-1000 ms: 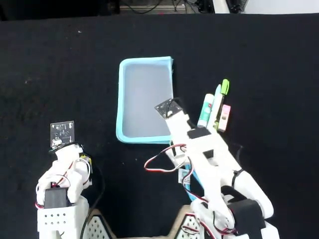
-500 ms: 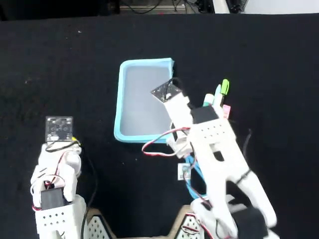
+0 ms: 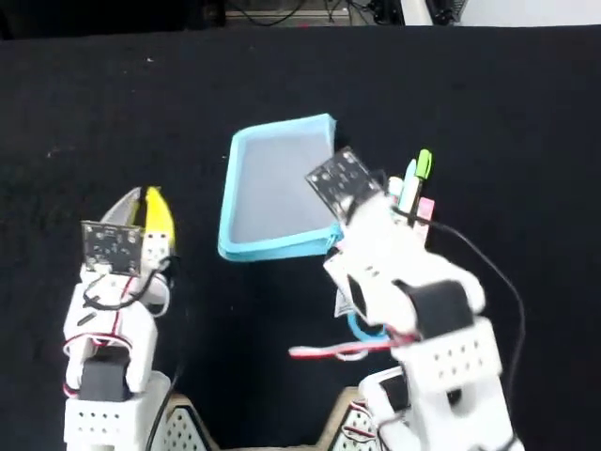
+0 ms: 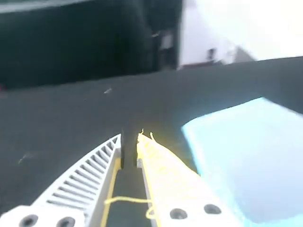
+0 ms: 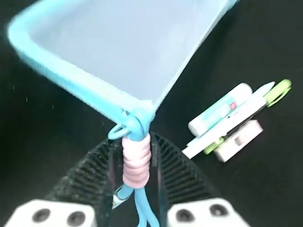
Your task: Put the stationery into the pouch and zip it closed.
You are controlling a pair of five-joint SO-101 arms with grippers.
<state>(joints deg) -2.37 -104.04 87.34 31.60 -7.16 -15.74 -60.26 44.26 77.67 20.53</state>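
The right jaws are clamped on the pink ribbed pull (image 5: 136, 163) at one corner of the pouch, one dark ribbed jaw on each side of it. A blue cord (image 5: 142, 213) trails back from the pull between them. Just past the tips, the pull joins the light blue pouch (image 5: 118, 47), which hangs tilted, skewed, with that corner lifted off the black surface and nearest the right arm. The stationery (image 3: 410, 193) lies in a tight bundle on the surface just beside the pouch, outside it. The bundle holds a white tube (image 5: 220, 109), a white pen (image 5: 236, 116) with a green cap, and a pink block (image 5: 239, 139), all touching one another. The left jaws, one white and one yellow, have their tips drawn together with only a thin slit between them. They hang over bare surface, well apart from the pouch, on the side away from the stationery.
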